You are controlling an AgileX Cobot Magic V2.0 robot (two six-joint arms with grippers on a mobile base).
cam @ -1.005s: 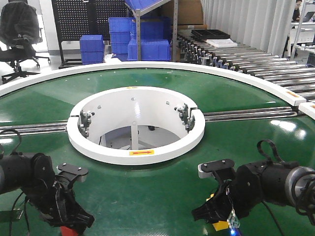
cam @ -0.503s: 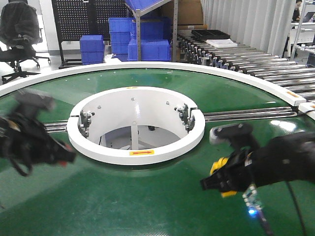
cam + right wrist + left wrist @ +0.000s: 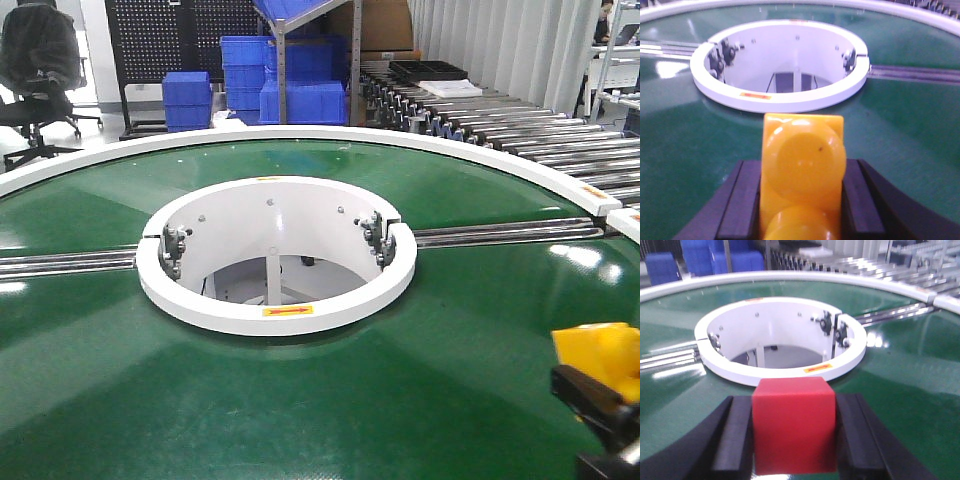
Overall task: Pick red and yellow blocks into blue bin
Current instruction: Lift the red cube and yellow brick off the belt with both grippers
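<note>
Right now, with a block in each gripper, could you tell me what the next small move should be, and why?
Probably carry both blocks, grips shut, toward the blue bin. The red cube sits clamped in the left gripper and the yellow brick in the right gripper, above the green turntable, so grasping looks done and only transport remains.
</note>
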